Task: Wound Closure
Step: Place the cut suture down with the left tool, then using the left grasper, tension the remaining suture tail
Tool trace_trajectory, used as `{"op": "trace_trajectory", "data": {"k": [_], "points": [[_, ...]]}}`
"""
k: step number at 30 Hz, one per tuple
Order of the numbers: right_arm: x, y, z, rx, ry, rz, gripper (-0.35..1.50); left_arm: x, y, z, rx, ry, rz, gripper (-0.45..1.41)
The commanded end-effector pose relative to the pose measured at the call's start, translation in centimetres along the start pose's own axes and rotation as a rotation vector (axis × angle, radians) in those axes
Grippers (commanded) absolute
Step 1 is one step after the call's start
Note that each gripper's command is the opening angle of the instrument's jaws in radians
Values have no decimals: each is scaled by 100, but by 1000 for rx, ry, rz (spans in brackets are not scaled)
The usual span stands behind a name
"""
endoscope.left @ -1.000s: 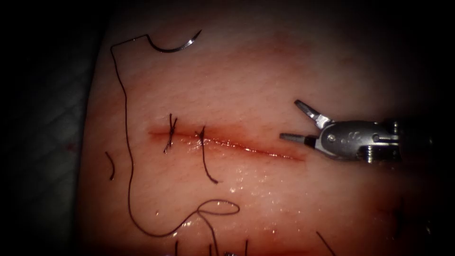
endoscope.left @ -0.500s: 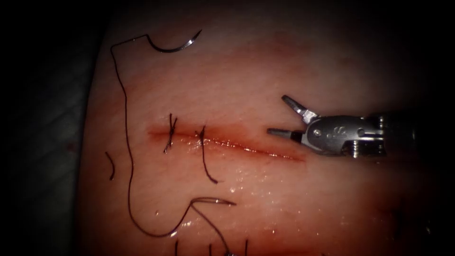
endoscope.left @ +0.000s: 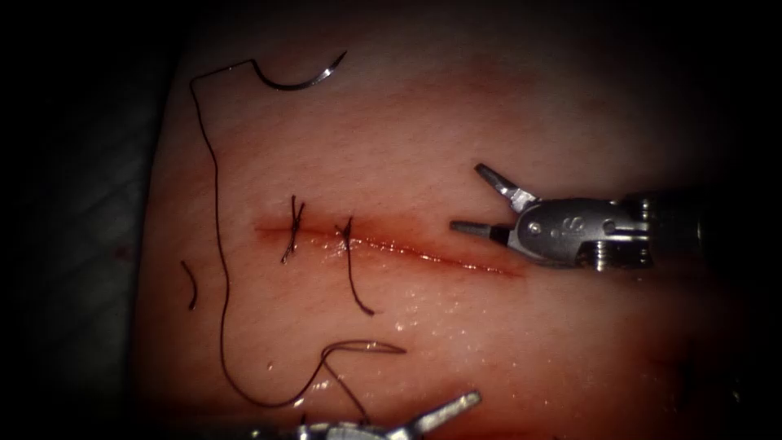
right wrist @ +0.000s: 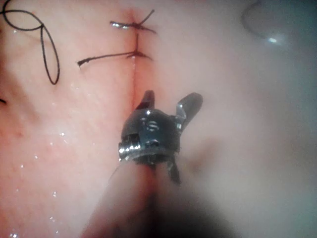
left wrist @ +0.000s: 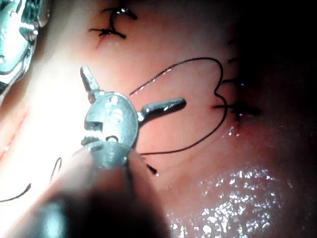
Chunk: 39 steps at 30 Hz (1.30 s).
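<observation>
Endoscope view: the silver right tool (endoscope.left: 481, 204) is hovering open-jawed, empty, near the red cut (endoscope.left: 391, 244); the left tool (left wrist: 131, 94) likewise; the curved steel needle (endoscope.left: 297, 77) is lying free above the cut, calling for a mid-curve grasp.

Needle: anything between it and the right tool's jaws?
Nothing visible. The needle lies free on the tissue at upper left, above the cut, held by neither tool. The right tool, jaws open and empty, sits over the cut's right end; only bare tissue lies between.
</observation>
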Motion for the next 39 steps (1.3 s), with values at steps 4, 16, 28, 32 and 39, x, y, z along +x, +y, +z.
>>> {"op": "trace_trajectory", "data": {"k": [4, 16, 28, 32, 39], "points": [[-2, -8, 8, -1, 0, 0, 136, 21, -14, -54, 58, -66, 34, 109], [1, -10, 10, 30, 7, -2, 141, -7, -74, -111, 191, -241, 114, -20], [-2, -10, 6, 41, 11, -18, 141, -81, -143, -85, 166, -336, 154, 7], [-4, -10, 4, 42, 12, -20, 140, -93, -141, -71, 126, -395, 161, 19], [-5, -13, 3, 42, 15, -23, 140, -122, -132, -39, 60, -499, 194, 20]]}}
